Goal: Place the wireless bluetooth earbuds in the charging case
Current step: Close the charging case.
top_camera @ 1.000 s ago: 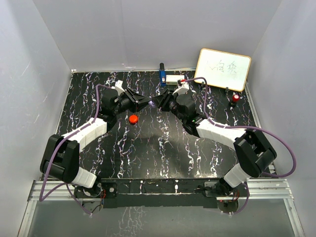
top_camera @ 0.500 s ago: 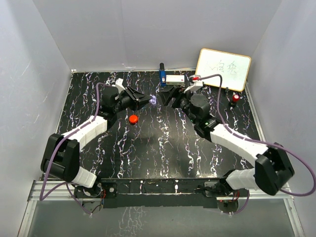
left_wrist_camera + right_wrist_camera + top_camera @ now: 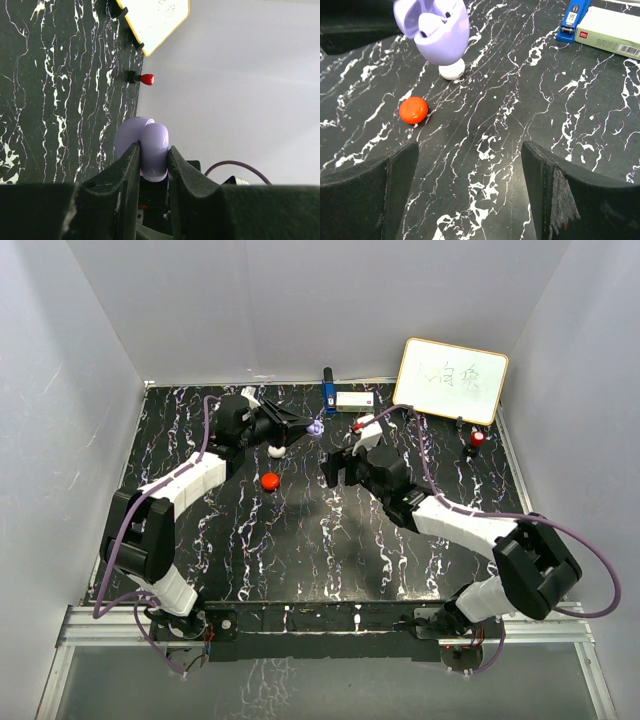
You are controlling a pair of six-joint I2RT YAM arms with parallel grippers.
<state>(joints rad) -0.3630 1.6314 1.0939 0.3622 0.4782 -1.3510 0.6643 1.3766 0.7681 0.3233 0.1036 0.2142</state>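
- The worktop is black stone-look with white veins, walled in by pale panels.
- A whiteboard with a yellow rim leans at the far right corner, with faint writing on it.
- The right gripper hangs over the middle of the worktop. Its fingers are spread wide with nothing between them, only bare surface below.
- The left gripper reaches toward the middle of the far edge. Its fingers are clamped narrow on the charging case.
- A white box lies along the far edge, with a blue stapler just beside it on the left.
- The charging case is a pale lilac, glossy, rounded pod. It is held off the worktop near the far edge, just left of the stapler. From the right wrist its lid stands open, hinged back to the left. From the left wrist only two smooth lilac lobes show above the fingers.
- A red-capped object stands near the right edge, in front of the whiteboard.
- A red puck lies flat left of centre — round, orange-red and alone.
- A white puck lies just beyond it toward the far edge. In the right wrist view it is partly hidden under the case.
- One white earbud — small, smooth, with a dark dot — sits in the open mouth of the case. I cannot tell whether a second one is beside it.
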